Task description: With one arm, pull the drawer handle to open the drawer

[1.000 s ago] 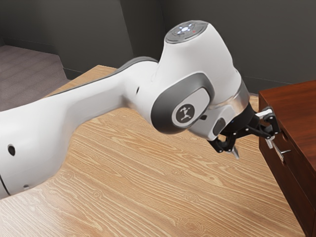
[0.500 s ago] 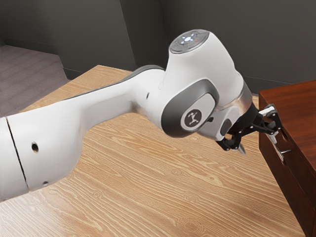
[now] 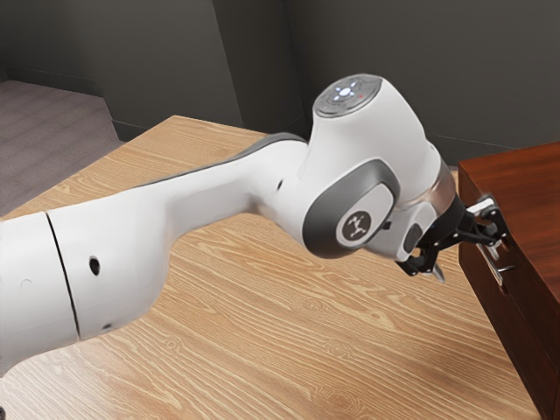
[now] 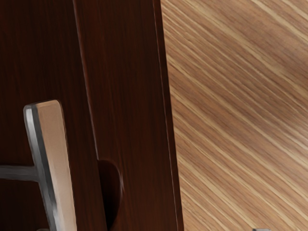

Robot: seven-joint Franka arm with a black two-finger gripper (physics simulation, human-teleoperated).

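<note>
**Fingers spread at the drawer front**

Exterior view: the arm point(image 3: 219, 236) reaches across the table point(image 3: 262, 350) toward the dark wooden cabinet point(image 3: 525, 188) at 3 o'clock. The gripper point(image 3: 462, 241) is close to the cabinet's front with its fingers point(image 3: 486, 208) spread apart, clasping nothing. The metal handle point(image 3: 495, 260) lies at the gripper's 4 o'clock.

Wrist view: the handle's bar stands out from the drawer front point(image 4: 125, 96) at 8 o'clock, with the pale table grain at 3 o'clock.
</note>
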